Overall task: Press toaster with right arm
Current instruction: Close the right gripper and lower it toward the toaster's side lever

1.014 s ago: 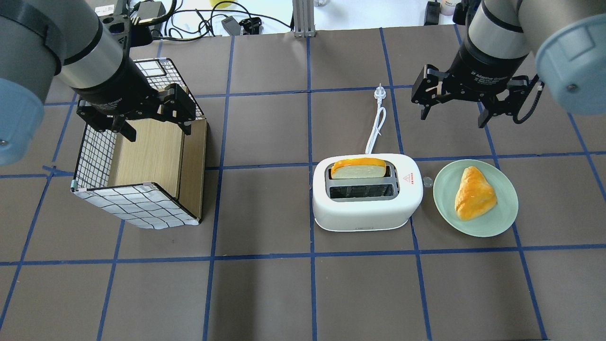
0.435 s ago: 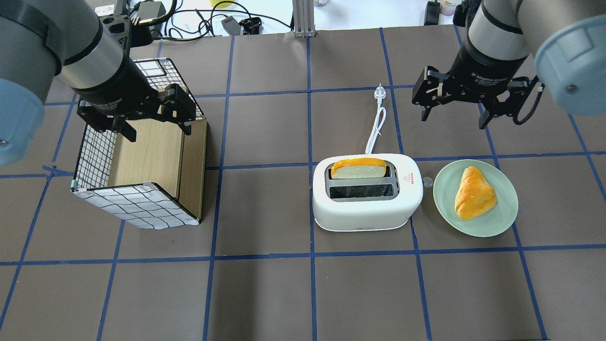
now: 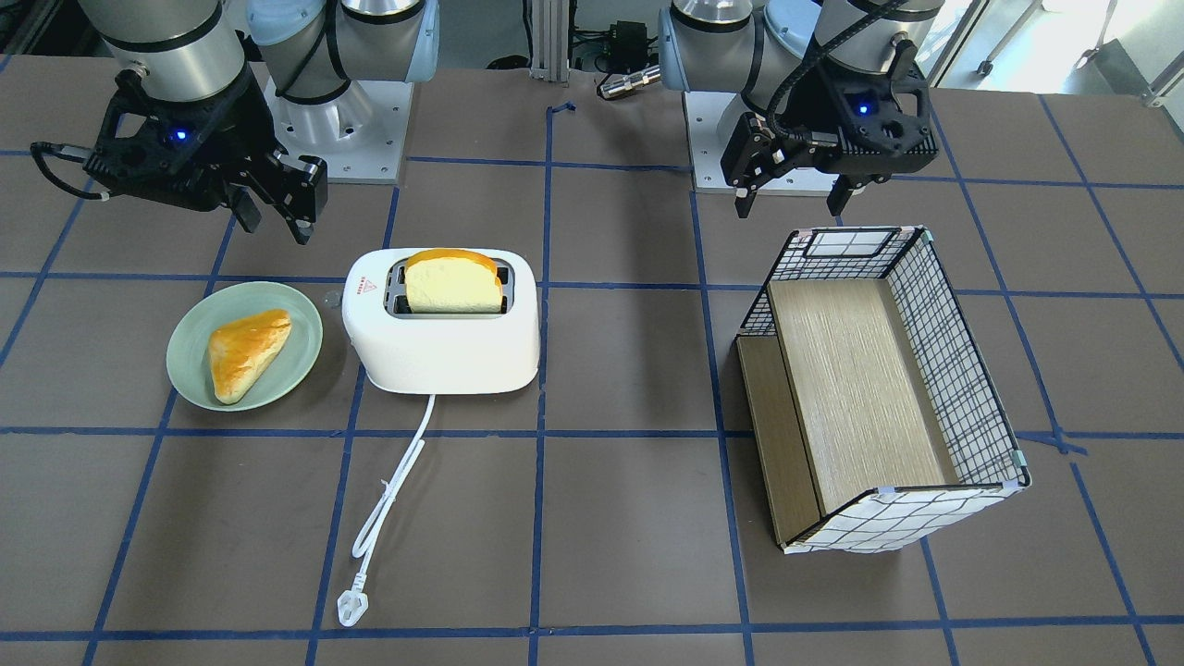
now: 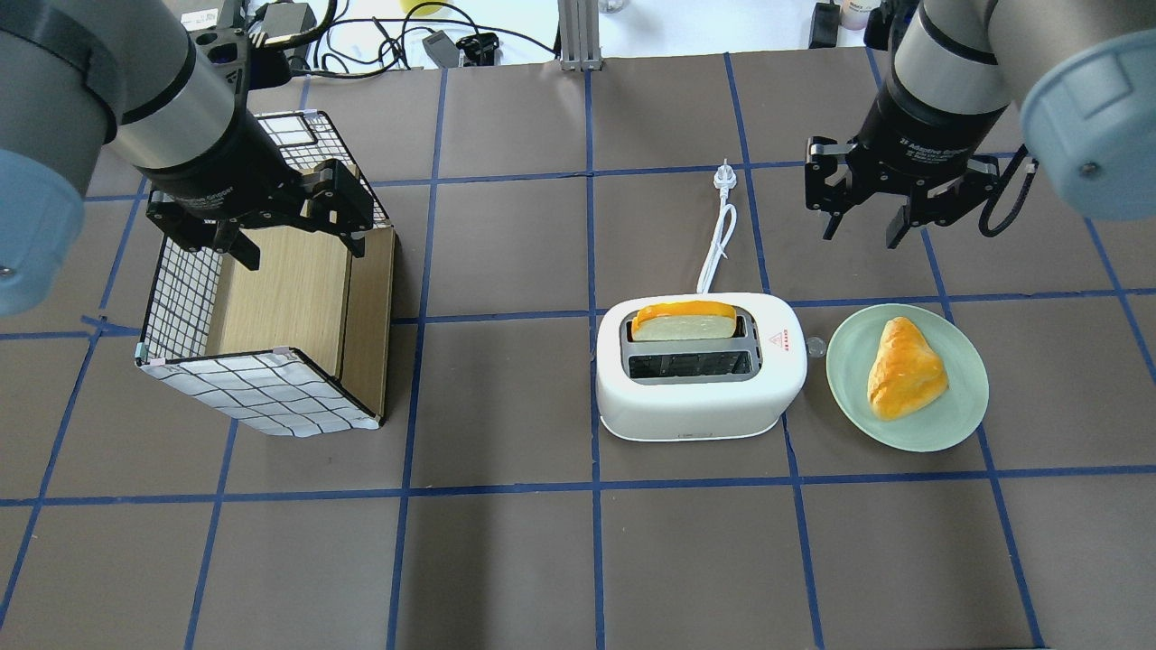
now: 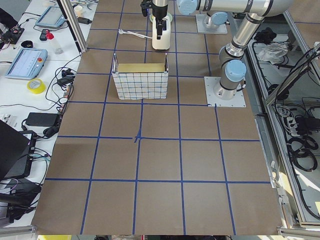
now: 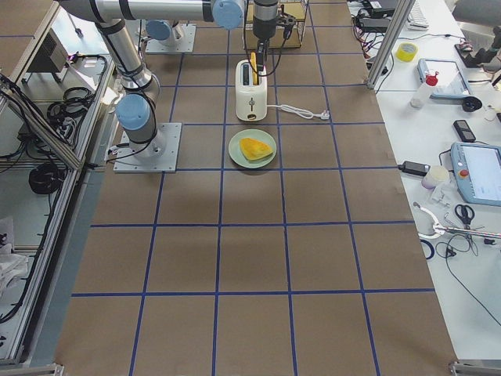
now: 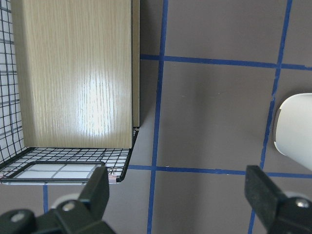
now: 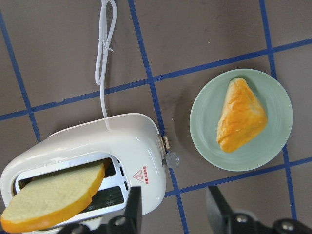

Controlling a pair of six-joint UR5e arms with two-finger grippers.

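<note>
The white toaster [image 4: 700, 402] stands mid-table with a bread slice [image 4: 684, 320] in its far slot; it also shows in the front view [image 3: 444, 347] and the right wrist view [image 8: 97, 146]. Its small lever knob [image 4: 815, 344] sticks out of the end that faces the plate. Its cord [image 4: 718, 239] runs away to a plug. My right gripper [image 4: 860, 238] hangs above the table beyond the knob and plate, its fingers partly apart and empty. My left gripper [image 4: 302, 255] is open and empty above the basket [image 4: 262, 397].
A green plate [image 4: 849, 388] with a golden pastry [image 4: 903, 368] lies right next to the toaster's knob end. The wire basket with a wooden insert [image 3: 860, 388] lies on its side on my left. Cables and devices lie along the far table edge.
My right gripper's fingers have closed to a narrower gap. The left arm, toaster and plate have not moved.
</note>
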